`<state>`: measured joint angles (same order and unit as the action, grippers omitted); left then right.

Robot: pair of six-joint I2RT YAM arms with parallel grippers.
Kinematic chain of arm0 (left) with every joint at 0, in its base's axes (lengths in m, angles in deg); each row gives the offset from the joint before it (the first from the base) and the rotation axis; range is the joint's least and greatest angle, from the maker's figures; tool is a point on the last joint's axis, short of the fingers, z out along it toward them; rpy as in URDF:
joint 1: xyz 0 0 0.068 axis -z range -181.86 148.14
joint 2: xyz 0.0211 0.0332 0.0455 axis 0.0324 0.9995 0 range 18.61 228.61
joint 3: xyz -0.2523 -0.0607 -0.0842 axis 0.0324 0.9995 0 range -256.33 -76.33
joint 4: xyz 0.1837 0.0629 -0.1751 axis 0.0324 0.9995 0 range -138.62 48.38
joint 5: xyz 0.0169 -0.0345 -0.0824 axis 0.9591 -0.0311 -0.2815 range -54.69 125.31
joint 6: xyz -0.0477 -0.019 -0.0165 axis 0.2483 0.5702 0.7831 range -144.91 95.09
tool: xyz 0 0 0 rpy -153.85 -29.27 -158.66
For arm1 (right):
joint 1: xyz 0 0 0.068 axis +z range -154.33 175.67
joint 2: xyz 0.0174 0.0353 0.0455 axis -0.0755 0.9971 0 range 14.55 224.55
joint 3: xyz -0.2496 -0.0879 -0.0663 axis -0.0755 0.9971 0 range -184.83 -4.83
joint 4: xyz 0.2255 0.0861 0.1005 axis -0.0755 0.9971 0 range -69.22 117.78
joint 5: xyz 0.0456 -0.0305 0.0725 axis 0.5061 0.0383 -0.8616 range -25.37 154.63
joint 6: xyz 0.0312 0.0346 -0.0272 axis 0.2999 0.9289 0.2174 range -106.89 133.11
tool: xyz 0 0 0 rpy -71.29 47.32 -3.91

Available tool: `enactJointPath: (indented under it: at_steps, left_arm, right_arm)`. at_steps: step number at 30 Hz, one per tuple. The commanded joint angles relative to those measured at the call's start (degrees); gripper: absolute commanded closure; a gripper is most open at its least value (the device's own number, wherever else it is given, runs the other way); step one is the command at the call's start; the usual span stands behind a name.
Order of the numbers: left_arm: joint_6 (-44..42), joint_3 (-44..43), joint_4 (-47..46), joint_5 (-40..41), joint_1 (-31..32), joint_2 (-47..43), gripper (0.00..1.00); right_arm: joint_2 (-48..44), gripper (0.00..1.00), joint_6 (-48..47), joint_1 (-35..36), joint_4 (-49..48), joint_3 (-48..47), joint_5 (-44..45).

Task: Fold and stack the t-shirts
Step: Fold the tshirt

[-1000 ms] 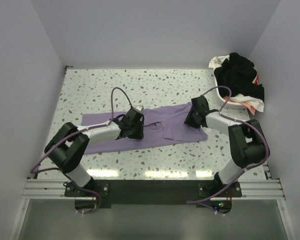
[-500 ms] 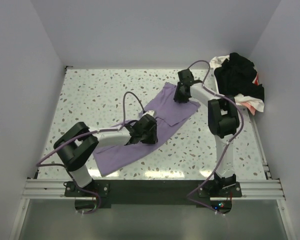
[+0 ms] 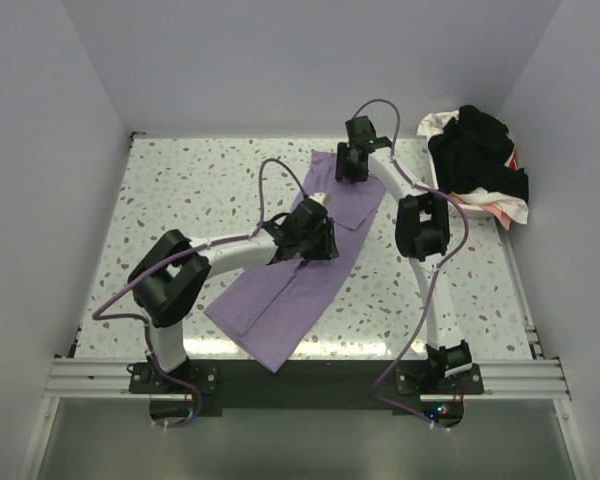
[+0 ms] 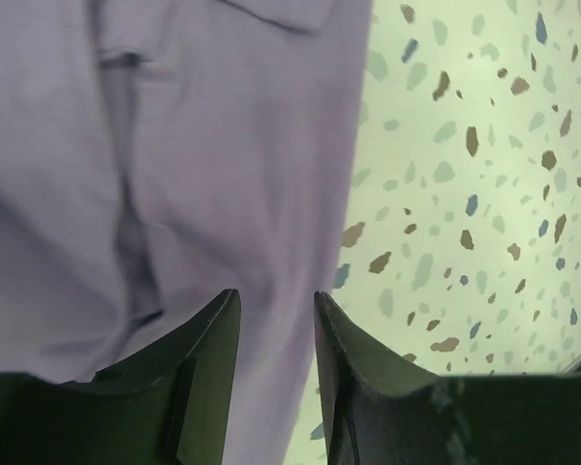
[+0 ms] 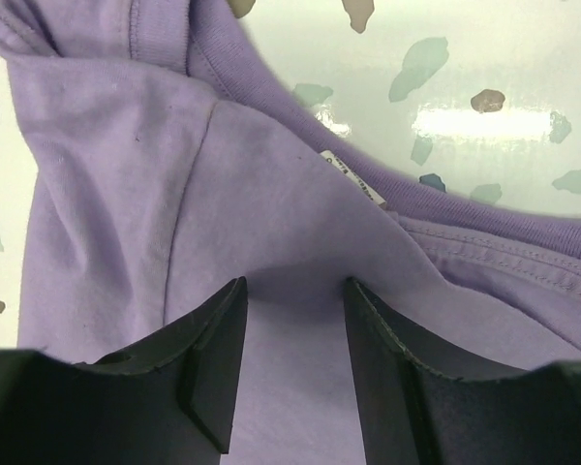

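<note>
Two grippers tend one lilac shirt [image 3: 280, 300], lying slantwise from the near edge of the table [image 3: 180, 190] to its far side. The left gripper [image 4: 276, 300] stands narrowly parted over the middle, the right gripper [image 5: 295, 291] wider astride a ridge by the collar [image 5: 504, 228]; whether either pinches cloth is unclear. A loose hold could let the shirt slip and bunch.

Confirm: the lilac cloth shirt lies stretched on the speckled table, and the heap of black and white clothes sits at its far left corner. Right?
No: the heap of black and white clothes sits at the far right corner, as the top external view shows. The lilac cloth shirt does lie stretched on the speckled table.
</note>
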<state>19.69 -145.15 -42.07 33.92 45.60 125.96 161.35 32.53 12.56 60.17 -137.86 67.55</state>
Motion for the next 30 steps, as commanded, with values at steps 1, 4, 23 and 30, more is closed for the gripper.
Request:
enactJointPath:
  at_steps: [1, 4, 23, 30]
  left_arm:
    - [-5.9, 3.7, 5.6, 5.5, -2.3, -9.8, 0.58]
    - [-9.3, 9.1, 8.9, 6.9, -1.9, -15.1, 0.58]
    - [7.0, 29.1, 15.3, 18.1, 17.4, -23.9, 0.68]
    - [6.9, 23.7, 8.9, 10.5, 20.9, -18.0, 0.68]
  right_arm:
    - [-4.0, 0.51, -3.2, -0.2, 2.3, -0.7, -0.1]
    - [-8.8, 0.5, -2.5, -0.1, 1.7, 2.9, 0.2]
    - [-22.8, 0.51, 2.9, 2.1, -9.9, 34.8, -2.4]
    - [-15.3, 0.51, -0.2, 2.3, -5.7, 26.4, 1.6]
